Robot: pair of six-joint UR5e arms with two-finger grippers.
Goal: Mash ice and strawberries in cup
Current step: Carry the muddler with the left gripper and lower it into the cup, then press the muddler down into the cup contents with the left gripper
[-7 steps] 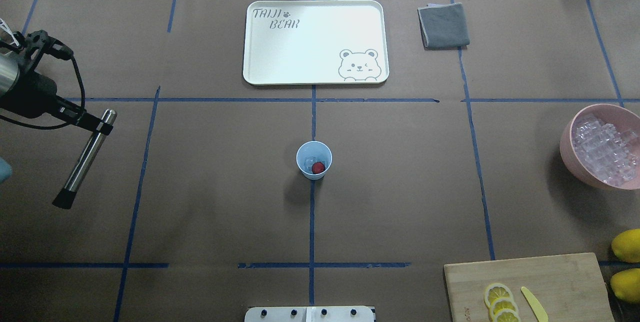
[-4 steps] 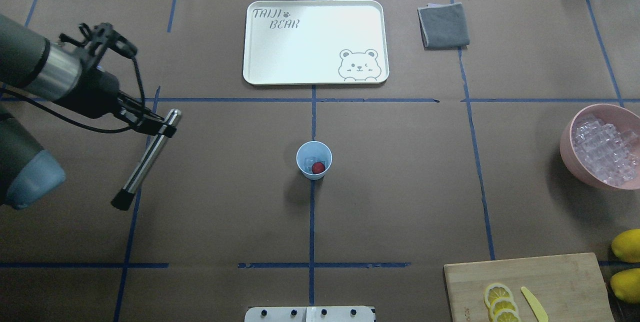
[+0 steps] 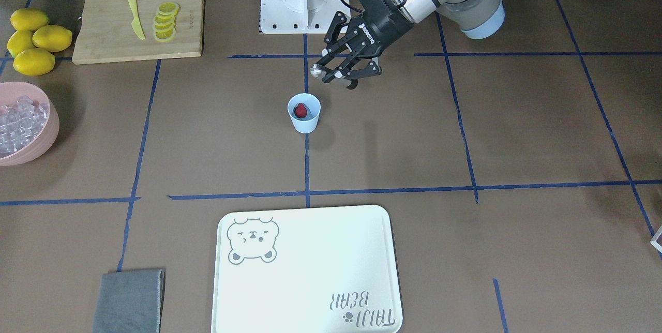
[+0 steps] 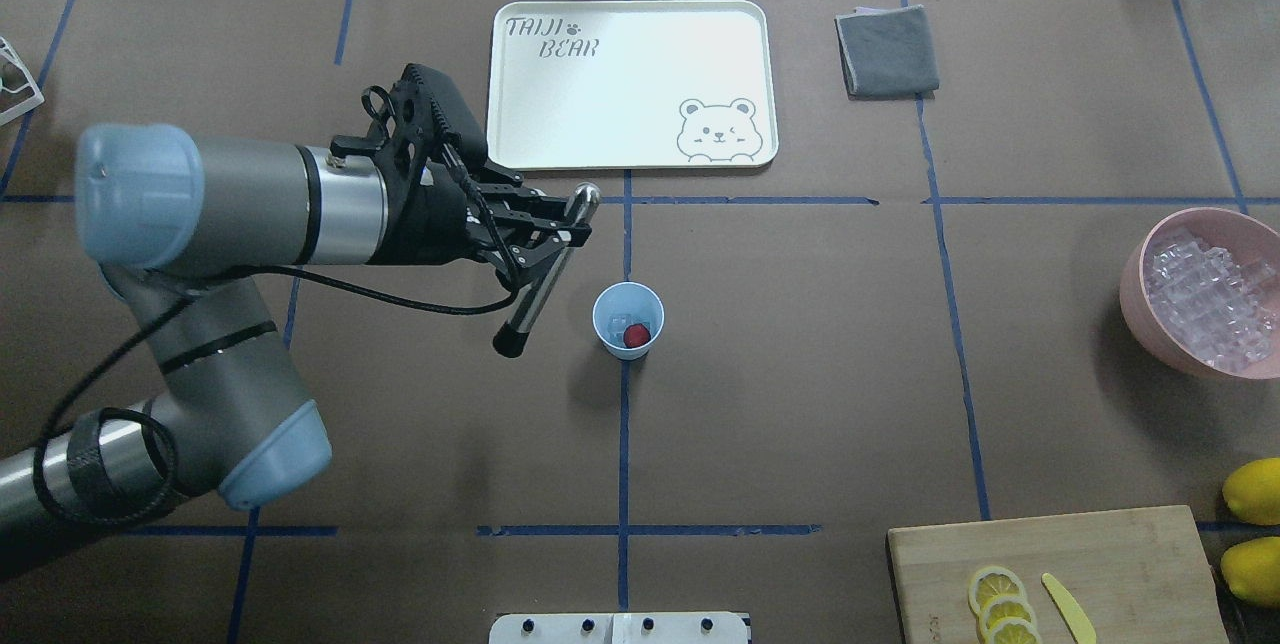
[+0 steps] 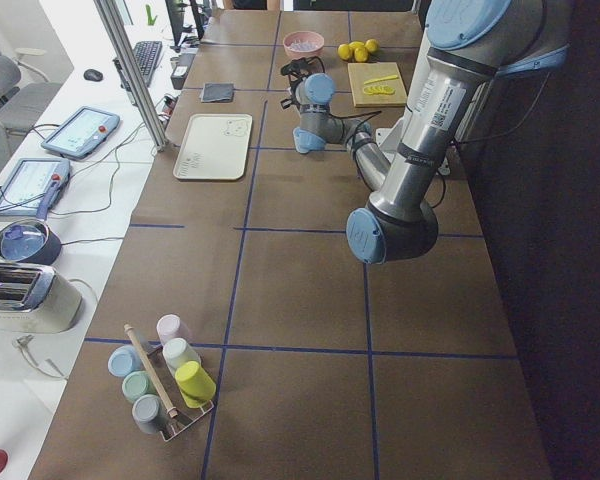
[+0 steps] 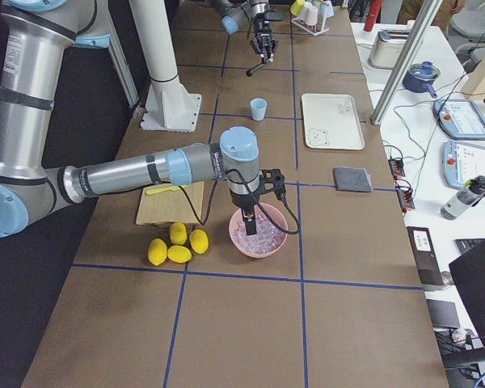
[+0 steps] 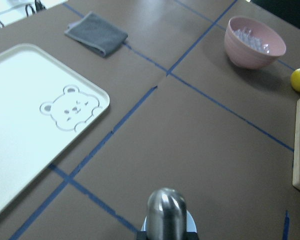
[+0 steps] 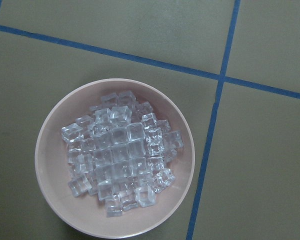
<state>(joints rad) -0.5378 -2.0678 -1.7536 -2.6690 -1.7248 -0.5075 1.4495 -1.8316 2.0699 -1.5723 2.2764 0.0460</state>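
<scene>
Now the left hand (image 4: pixel 558 230) is clamped on a steel muddler (image 4: pixel 537 284) near its top. The tool is tilted, its black tip just left of the cup (image 3: pixel 304 124), mid-way along the bench (image 4: pixel 800 374). Inside lie the strawberry (image 4: pixel 636 335) and ice (image 4: pixel 619 322). Far right, the right hand (image 6: pixel 249 217) hangs over the pink bowl (image 8: pixel 50 150); it is wide open.

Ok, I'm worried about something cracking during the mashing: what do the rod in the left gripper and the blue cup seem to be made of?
The rod: polished metal, likely steel, judging by the bright mirror-like glints along its shaft; its matte black tip could be rubber or plastic. The cup: thin, pale-blue and matte with no shine, so plastic or paper; the look leaves that open.
</scene>
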